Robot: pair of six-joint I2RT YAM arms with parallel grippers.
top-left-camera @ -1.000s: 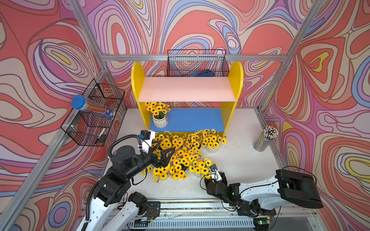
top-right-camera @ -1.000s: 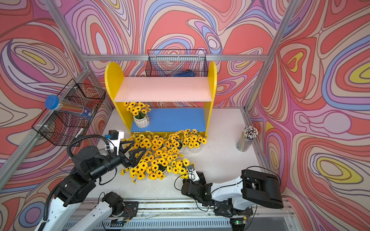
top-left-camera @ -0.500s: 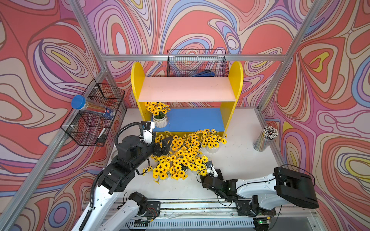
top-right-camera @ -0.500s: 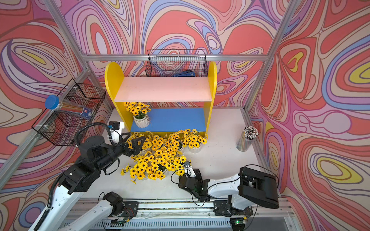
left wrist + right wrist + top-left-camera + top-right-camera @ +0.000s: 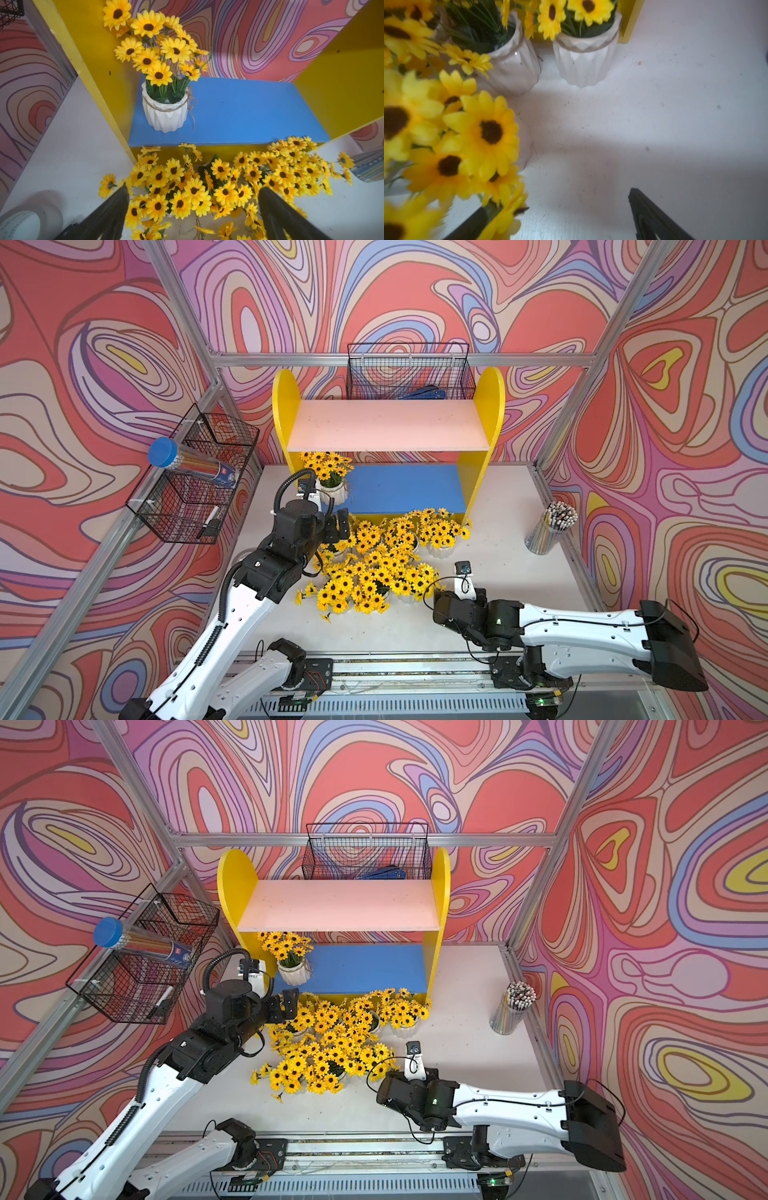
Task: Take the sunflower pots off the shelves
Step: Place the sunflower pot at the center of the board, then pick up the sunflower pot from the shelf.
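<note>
Your left gripper [image 5: 193, 187] stands wide open and holds nothing, at the upper left edge of the cluster of sunflower pots [image 5: 382, 564] on the table [image 5: 498, 506], centre frame in both top views. One pot [image 5: 332, 491] sits upright (twine round its rim) at the left end of the blue lower board [image 5: 407, 489] of the shelves [image 5: 490, 414]. Your right gripper [image 5: 556, 199], lower right of the cluster, is spread wide too, gripping nothing.

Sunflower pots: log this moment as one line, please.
shelf: one pot on blue board | table: other pots clustered in front | left end effector: open, empty | right end effector: open, empty
</note>
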